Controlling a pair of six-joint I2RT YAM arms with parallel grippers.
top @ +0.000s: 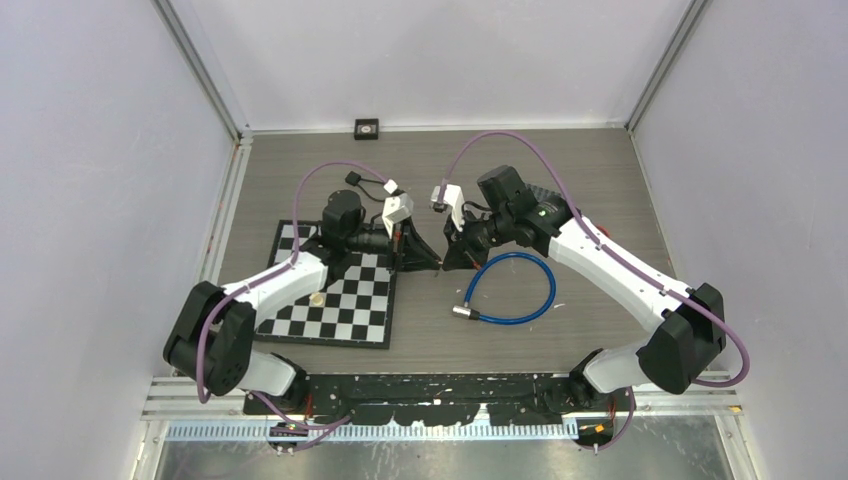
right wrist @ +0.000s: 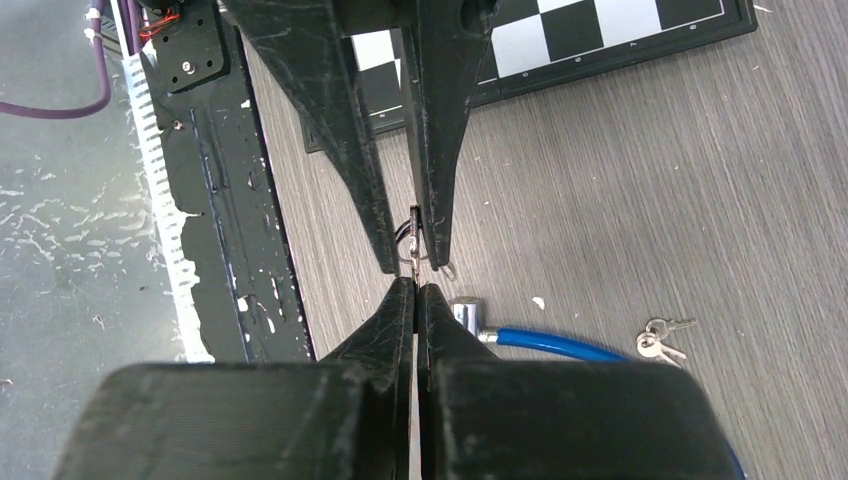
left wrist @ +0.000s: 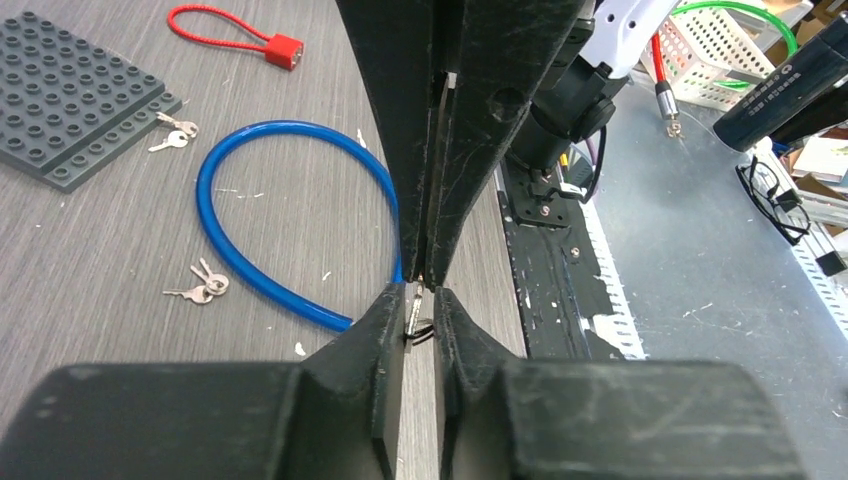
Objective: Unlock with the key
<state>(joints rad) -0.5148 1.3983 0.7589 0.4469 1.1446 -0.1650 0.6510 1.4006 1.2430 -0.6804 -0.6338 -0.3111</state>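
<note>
My two grippers meet tip to tip above the table. The small silver key (right wrist: 413,255) on its dark ring is pinched in my right gripper (right wrist: 415,287), which is shut on it. My left gripper (left wrist: 420,297) stands slightly open around the key (left wrist: 414,315), which leans against its left finger with a gap on the other side. From above, the left gripper (top: 428,260) and right gripper (top: 451,262) touch noses. The blue cable lock (top: 512,290) lies looped on the table below them, its chrome barrel (right wrist: 467,315) close to my right fingertips.
A chessboard (top: 335,300) lies under the left arm. Loose key pairs (left wrist: 205,282) (right wrist: 660,340) lie by the blue cable. A red cable lock (left wrist: 240,35) and a grey studded plate (left wrist: 70,100) show in the left wrist view. The black rail (top: 450,385) edges the table.
</note>
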